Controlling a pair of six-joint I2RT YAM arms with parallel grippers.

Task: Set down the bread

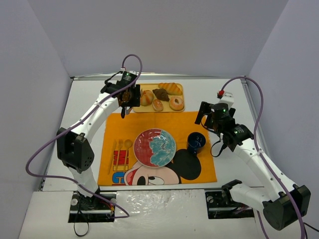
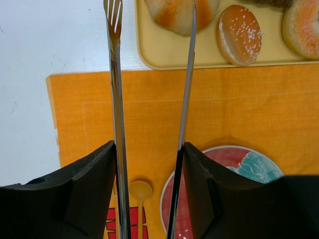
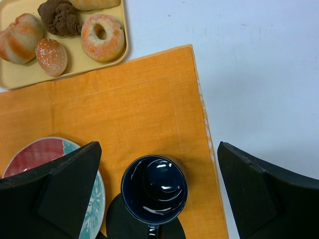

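The bread (image 1: 146, 97), a round golden-brown knotted bun, lies at the left end of the yellow tray (image 1: 137, 108). It also shows at the top of the left wrist view as the bread (image 2: 167, 12) and in the right wrist view as the bread (image 3: 17, 37). My left gripper (image 1: 128, 97) (image 2: 149, 149) is shut on metal tongs (image 2: 115, 74). One tong arm crosses the bread and the forked tip is over the white table left of the tray. My right gripper (image 1: 212, 119) (image 3: 158, 149) is open above a dark blue cup (image 3: 154, 189).
The tray also holds a sugared bun (image 2: 239, 35), a ring donut (image 1: 176, 103), a chocolate pastry (image 1: 160, 94) and a croissant (image 1: 171, 88). On the orange placemat (image 1: 114, 124) sit a red-and-teal plate (image 1: 154, 148), the cup (image 1: 196, 141) and yellow cutlery (image 1: 119, 149).
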